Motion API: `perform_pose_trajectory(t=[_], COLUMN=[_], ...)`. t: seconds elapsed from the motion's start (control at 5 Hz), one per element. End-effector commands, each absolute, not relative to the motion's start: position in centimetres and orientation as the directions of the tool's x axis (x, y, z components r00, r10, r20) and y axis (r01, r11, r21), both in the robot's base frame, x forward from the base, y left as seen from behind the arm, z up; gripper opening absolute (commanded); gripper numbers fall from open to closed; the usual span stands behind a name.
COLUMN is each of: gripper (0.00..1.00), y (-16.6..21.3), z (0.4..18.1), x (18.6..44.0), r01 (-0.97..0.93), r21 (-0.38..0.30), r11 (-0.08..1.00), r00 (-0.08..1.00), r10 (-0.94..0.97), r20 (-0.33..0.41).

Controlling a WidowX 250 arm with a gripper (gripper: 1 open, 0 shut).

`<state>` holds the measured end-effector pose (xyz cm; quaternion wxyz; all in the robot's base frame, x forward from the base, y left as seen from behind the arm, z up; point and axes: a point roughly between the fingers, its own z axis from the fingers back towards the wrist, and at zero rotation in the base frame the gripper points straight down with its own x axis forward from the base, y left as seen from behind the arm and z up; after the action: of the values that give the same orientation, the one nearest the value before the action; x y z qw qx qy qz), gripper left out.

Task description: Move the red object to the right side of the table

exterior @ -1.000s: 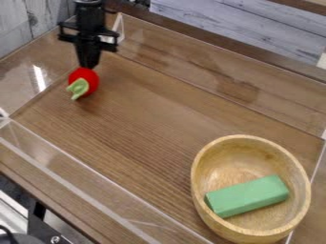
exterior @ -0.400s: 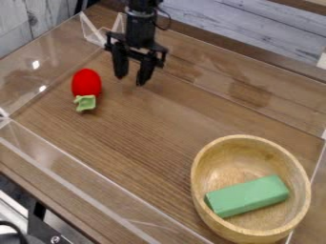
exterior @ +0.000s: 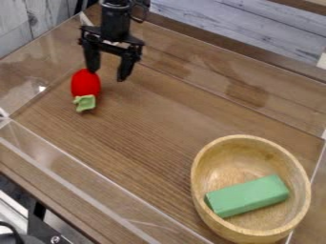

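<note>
1. The black two-fingered gripper (exterior: pixel 110 69) points down over the far left part of the table, its jaws spread wide with nothing between them.
2. One dark fingertip (exterior: pixel 91 71) hangs just above and beside the top of the small rounded red toy, which looks like a strawberry (exterior: pixel 84 84); whether they touch cannot be told from this angle.
3. The red strawberry toy lies on the brown wood-grain tabletop (exterior: pixel 166 124) at the far left, with its light green leafy end (exterior: pixel 86 103) pointing toward the near side (so it is on the left side of the table, not the right).
4. The black arm (exterior: pixel 116 13) rises from the gripper up out of the top edge of the view.
5. Low clear acrylic walls (exterior: pixel 90 162) run round the table's edge.
6. Well apart, at the near right corner, stands a round light wooden bowl (exterior: pixel 204 170).
7. A flat green rectangular block (exterior: pixel 247 196) lies inside the bowl, tilted slightly against its curve.
</note>
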<state>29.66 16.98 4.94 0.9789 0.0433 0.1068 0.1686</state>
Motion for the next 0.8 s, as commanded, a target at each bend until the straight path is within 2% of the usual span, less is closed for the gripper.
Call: perform_pose_trajectory(t=[0.0,0.4,0.6], gripper=[1.00,1.00,0.00], y=[18.8,19.6,19.7], z=[6.5,3.9,2.9], x=[29.1,27.9,28.0], r01=[-0.402,-0.354,-0.300], r21=[0.155,0.190,0.191], r11=[0.902,0.916,0.935], r00=[0.895,0.901,0.920], r10=[0.424,0.388,0.337], r20=[-0.143,-0.193,-0.202])
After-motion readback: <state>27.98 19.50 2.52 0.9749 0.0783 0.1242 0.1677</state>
